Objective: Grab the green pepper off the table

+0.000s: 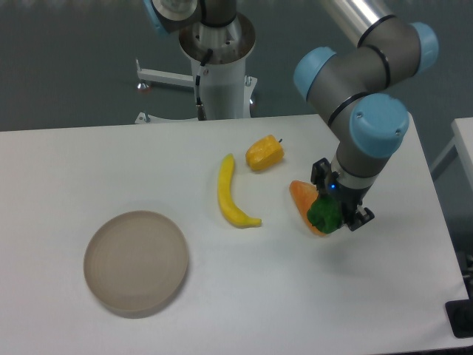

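Note:
The green pepper (324, 213) is small, dark green and lumpy. It sits between the fingers of my gripper (334, 210) at the right of the white table (222, 310). The gripper is shut on it. The pepper overlaps the orange wedge-shaped piece (302, 198) in the picture, and I cannot tell how high it is above the table. The arm comes down from the top right and hides the gripper's upper part.
A yellow-orange pepper (264, 153) lies behind the gripper to the left. A yellow banana (230, 194) lies at the table's middle. A round beige-grey plate (136, 262) stands at front left. The robot's base post (219, 74) is behind the table.

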{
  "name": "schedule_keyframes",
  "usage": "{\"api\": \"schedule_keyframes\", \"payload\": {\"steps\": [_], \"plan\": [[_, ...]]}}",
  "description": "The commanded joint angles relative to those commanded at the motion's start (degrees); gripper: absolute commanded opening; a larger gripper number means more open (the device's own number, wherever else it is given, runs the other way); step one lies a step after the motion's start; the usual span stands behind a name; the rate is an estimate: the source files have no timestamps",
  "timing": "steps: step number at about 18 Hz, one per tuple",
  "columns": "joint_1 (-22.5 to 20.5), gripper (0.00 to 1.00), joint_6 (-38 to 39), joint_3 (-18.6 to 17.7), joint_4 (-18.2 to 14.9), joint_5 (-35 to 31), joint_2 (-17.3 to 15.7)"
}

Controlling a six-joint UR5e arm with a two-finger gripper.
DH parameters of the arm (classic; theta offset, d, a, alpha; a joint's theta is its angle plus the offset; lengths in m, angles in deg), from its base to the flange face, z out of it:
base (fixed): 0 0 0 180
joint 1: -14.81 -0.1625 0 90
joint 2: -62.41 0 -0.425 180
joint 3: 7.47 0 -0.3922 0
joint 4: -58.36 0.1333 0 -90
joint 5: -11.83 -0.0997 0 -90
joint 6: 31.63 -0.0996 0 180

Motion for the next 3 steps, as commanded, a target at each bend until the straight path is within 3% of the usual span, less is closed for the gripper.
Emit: {"api": "schedule_keyframes", "payload": {"steps": [3], "plan": [[0.0,0.16,0.0,0.0,0.0,0.17,0.0]]}}
